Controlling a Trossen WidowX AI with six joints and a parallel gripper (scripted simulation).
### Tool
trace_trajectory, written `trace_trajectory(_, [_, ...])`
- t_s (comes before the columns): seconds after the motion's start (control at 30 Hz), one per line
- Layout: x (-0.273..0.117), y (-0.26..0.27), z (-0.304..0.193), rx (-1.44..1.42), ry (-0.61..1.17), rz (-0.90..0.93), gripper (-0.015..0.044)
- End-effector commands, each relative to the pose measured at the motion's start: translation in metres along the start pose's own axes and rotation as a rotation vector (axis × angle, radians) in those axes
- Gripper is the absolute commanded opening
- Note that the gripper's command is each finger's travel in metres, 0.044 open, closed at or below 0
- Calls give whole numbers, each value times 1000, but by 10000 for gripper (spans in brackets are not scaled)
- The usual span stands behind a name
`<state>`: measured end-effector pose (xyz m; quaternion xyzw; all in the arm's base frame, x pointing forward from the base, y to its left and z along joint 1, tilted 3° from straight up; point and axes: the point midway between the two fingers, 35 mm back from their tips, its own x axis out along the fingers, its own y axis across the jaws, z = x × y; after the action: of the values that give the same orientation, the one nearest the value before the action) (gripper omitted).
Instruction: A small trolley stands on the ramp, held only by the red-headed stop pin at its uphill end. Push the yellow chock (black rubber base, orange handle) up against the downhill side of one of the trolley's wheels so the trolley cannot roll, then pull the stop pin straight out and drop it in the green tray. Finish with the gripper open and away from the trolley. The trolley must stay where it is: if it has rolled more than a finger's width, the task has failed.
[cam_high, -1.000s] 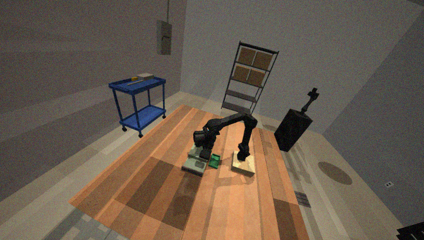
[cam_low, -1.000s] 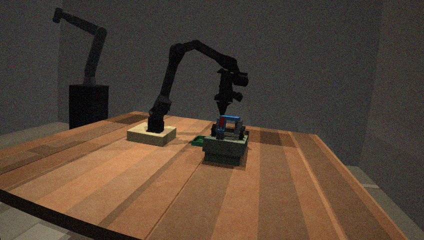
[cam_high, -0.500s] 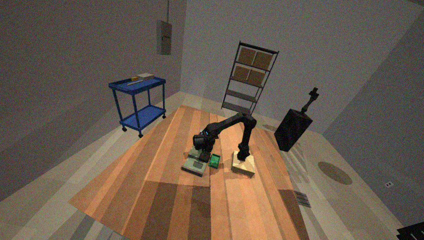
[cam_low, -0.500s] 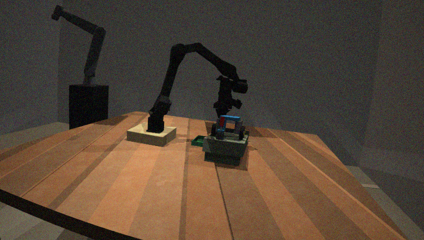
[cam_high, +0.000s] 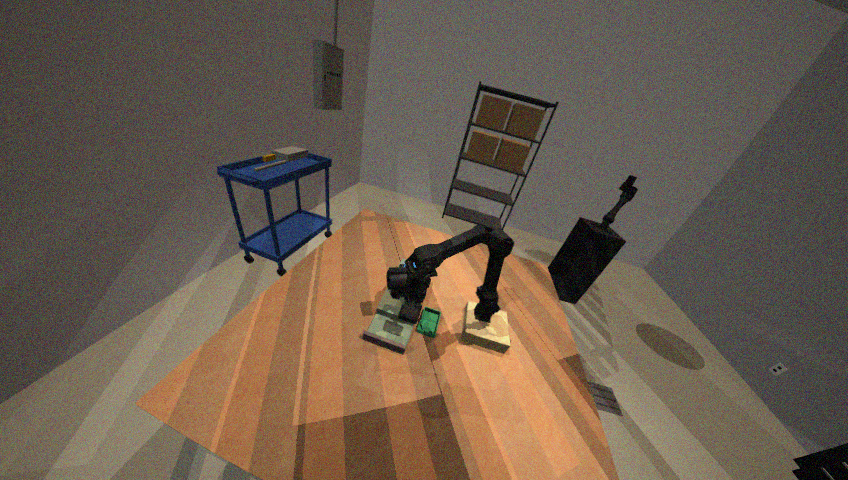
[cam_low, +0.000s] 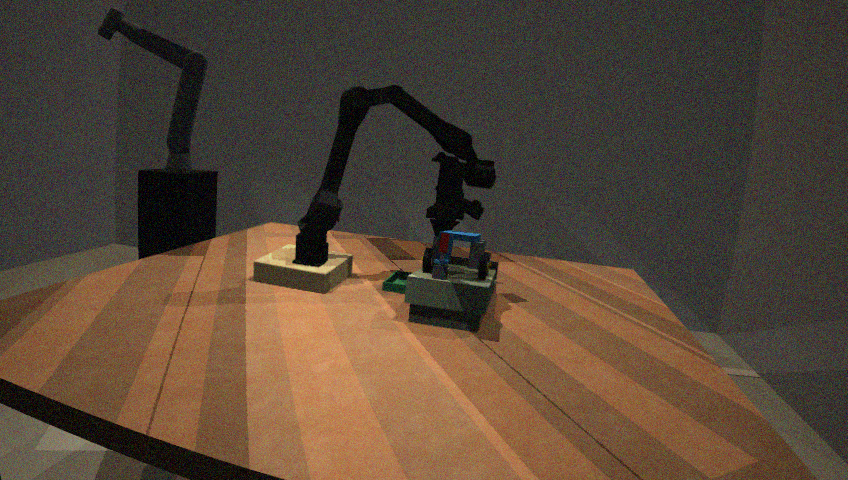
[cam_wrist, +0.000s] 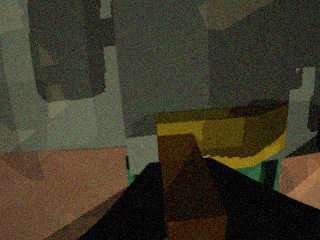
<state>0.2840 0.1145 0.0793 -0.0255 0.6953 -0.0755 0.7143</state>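
Observation:
My gripper (cam_high: 410, 315) (cam_low: 441, 230) (cam_wrist: 180, 171) is shut on the orange handle (cam_wrist: 190, 185) of the yellow chock (cam_wrist: 222, 137). The chock is over the grey-green ramp (cam_high: 376, 328) (cam_low: 449, 291) (cam_wrist: 82, 122) in the wrist view; whether it touches the ramp or a wheel cannot be told. The blue-framed trolley (cam_low: 462, 235) stands on the ramp with black wheels, just in front of my gripper in the exterior view. A red part (cam_low: 445, 242), apparently the stop pin's head, shows at its near end. My arm hides most of the trolley in the top view.
The green tray (cam_high: 424, 331) (cam_low: 393, 289) lies beside the ramp, on the arm-base side; a strip of the tray (cam_wrist: 254, 171) shows behind my fingers. My arm's pale base block (cam_high: 487, 342) (cam_low: 288, 279) stands beyond it. A blue cart (cam_high: 273, 175) and a shelf rack stand away from the table.

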Motion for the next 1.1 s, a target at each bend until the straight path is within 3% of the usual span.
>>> trace_trajectory(0.0, [0,-5,0,-2,1,-5,0])
trace_trajectory(1.07, [-2,-21,2,-1,-1,0,0])
